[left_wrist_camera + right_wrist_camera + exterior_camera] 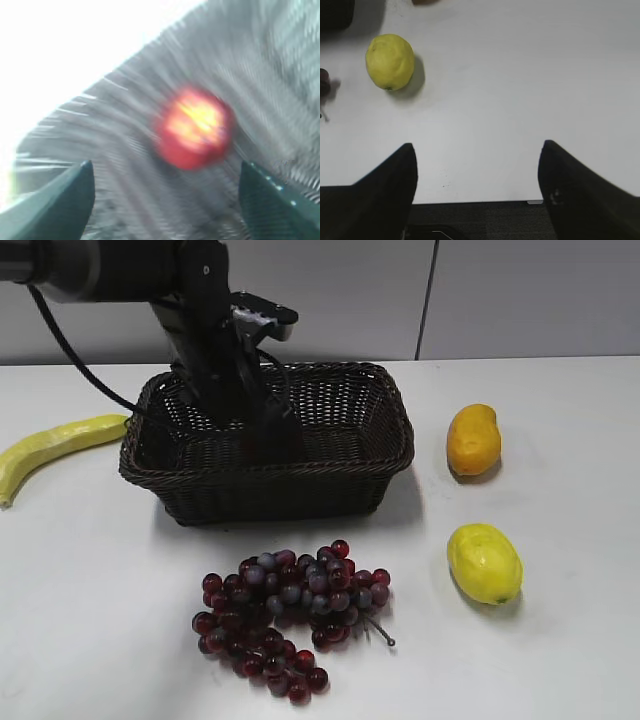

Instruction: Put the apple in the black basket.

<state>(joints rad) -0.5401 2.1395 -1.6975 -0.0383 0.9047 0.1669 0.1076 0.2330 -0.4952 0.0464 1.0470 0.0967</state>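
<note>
A: Centre frame, the dark brown-black woven wicker basket; below it, red-purple glossy grapes.

B: Far left, a pale yellow banana; right, an orange mango and a yellow lemon-like fruit.

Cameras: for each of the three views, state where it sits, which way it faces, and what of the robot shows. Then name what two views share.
Exterior view: in front of the table, looking down at a slant at the black basket, grapes and banana; the left arm reaches into the basket.
Left wrist view: above the basket floor, facing down, blurred, at the apple; the left gripper, open.
Right wrist view: above bare table, facing down; the right gripper, open.
Shared: the yellow fruit shows in the exterior and right wrist views.
</note>
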